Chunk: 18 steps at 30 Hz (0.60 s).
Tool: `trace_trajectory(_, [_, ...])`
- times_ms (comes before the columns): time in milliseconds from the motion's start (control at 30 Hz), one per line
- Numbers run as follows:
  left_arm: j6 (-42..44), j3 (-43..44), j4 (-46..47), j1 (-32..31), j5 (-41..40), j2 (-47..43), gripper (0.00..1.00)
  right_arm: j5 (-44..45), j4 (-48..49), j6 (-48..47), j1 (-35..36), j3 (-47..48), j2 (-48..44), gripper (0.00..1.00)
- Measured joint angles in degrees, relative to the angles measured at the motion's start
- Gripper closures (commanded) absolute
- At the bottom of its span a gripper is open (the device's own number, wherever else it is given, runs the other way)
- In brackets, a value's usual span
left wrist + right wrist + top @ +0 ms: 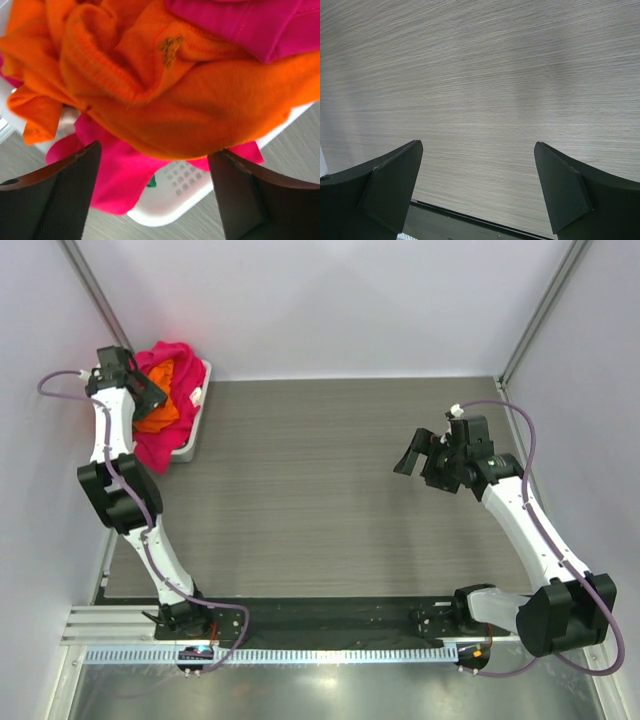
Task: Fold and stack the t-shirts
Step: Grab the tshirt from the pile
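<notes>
A crumpled bright orange cotton t-shirt lay heaped on top of magenta-pink t-shirts in a white plastic basket at the far left corner of the grey wood-grain table. The orange cloth was bunched into thick folds with a ribbed hem turned up, and it bore a small dark olive mark near one seam. Pink fabric spilled over the basket's near rim, more pink lay across the orange at the far right of the pile, and a small green scrap peeked out beneath. The left gripper hung just above the orange shirt, its fingers spread wide apart; whether they touched the cloth could not be told. The right gripper hovered over bare table on the right, well apart from the basket, its fingers likewise spread and holding nothing.
</notes>
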Motion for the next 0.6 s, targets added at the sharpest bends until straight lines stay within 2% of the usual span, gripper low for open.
trace_trajectory(67, [0.00,0.00,0.74,0.00,0.28,1.22,0.21,-0.13,0.11,-0.11,0.00,-0.11,0.00,0.00])
trace_trajectory(167, [-0.24,1.57,1.79,-0.02,0.96,2.56,0.56,-0.17,0.26,-0.35,0.00,-0.48,0.00,0.00])
trace_trajectory(200, [-0.11,3.10,1.57,-0.02,1.14,3.10,0.70,-0.17,0.28,-0.42,0.00,-0.61,0.00,0.00])
trace_trajectory(233, [-0.17,5.75,1.55,-0.02,1.38,4.13,0.92,-0.17,0.26,-0.42,0.00,-0.70,0.00,0.00])
trace_trajectory(267, [-0.11,8.74,1.29,-0.02,1.46,5.25,0.98,-0.17,0.24,-0.42,0.00,-0.79,0.00,0.00])
trace_trajectory(367, [-0.61,16.22,1.03,-0.11,1.62,7.41,1.00,-0.17,0.26,-0.39,0.00,-0.81,0.00,0.00])
trace_trajectory(533, [-4.57,16.83,0.83,-2.10,0.92,2.60,1.00,-0.70,0.22,0.07,0.04,-0.81,-0.31,0.01])
trace_trajectory(600, [-6.19,20.59,-0.09,-4.72,0.24,0.70,1.00,-1.09,-0.22,0.28,0.26,-0.57,-0.72,0.01])
